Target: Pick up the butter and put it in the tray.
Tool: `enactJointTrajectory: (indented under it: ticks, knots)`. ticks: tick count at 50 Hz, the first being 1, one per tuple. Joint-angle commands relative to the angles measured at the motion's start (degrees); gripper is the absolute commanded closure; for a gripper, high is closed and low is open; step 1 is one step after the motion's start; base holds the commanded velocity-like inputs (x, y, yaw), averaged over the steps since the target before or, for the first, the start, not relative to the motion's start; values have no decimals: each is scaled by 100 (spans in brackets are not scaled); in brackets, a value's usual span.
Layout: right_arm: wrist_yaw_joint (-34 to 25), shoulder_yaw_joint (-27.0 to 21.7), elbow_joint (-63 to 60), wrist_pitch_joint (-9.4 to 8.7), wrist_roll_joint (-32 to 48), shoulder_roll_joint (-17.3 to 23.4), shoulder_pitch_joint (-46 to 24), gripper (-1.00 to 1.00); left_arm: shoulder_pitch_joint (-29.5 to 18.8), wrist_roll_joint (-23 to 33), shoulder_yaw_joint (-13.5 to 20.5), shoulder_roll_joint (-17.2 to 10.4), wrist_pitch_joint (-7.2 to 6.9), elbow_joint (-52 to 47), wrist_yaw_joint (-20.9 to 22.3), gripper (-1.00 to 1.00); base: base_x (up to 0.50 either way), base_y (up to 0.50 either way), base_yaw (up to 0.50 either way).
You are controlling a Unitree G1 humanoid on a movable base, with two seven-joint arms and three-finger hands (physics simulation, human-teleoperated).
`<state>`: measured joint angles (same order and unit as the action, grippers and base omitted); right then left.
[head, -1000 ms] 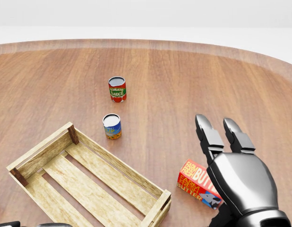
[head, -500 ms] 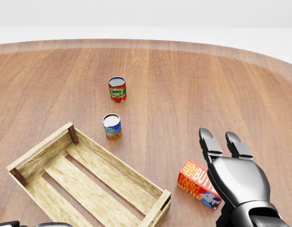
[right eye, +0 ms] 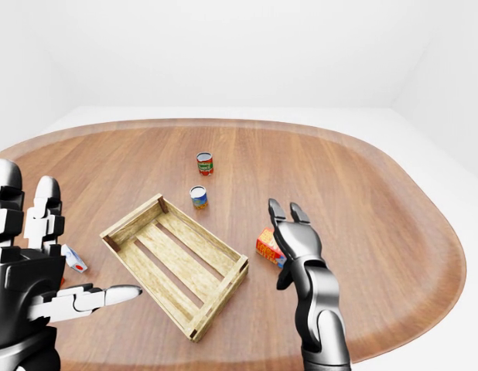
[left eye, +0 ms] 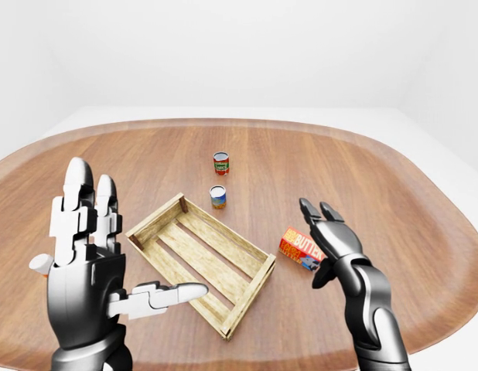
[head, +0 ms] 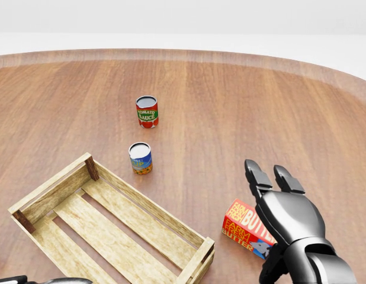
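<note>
The butter [head: 241,226] is a red and orange box lying flat on the wooden table, just right of the tray's right corner. My right hand [head: 267,175] hovers over the box's right end with its fingers spread and open, pointing up the head view, and it hides the box's lower right corner. The tray [head: 148,200] is a slatted wooden crate lying at an angle at lower left, with nothing in it. In the left-eye view, my left hand [left eye: 131,239] is raised at lower left, open and holding nothing.
A tomato sauce can [head: 147,112] and a blue-labelled can [head: 140,158] stand above the tray. A small white and red carton [right eye: 75,260] lies left of the tray. The table's curved edge [right eye: 448,255] runs across the top.
My right hand has dropped toward the bottom of the head view and shifted slightly left, so it now overlaps the butter's right end. The butter, tray and cans have not moved.
</note>
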<state>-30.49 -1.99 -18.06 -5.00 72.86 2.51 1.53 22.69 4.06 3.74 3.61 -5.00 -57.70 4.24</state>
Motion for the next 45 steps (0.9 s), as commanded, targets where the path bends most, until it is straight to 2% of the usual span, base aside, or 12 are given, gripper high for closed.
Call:
enactJointTrajectory:
  ticks: [1, 12, 23, 31, 40, 45]
  knots:
    - [369, -19, 657, 0, -521, 181, -256, -100, 5, 6, -41, -26, 0, 13, -35, -100, 0, 0, 0]
    - [522, -73, 986, 0, -849, 311, -401, -100, 30, -27, -6, -9, 0, 16, -15, -100, 0, 0, 0]
    - [1106, -71, 2070, 0, -1519, 431, -756, -100, 54, -47, -3, -8, 0, 46, -17, -100, 0, 0, 0]
    - [1261, 8, 2619, 0, -1785, 535, -1116, -100, 52, -33, -29, -18, 0, 61, -27, -100, 0, 0, 0]
    - [1099, 130, 2587, 0, -1602, 595, -1194, -100, 48, -23, -26, -17, 0, 87, -23, -100, 0, 0, 0]
    - [1347, 83, 3015, 0, -1599, 617, -1408, -100, 51, -75, 39, 1, 0, 93, 9, -100, 0, 0, 0]
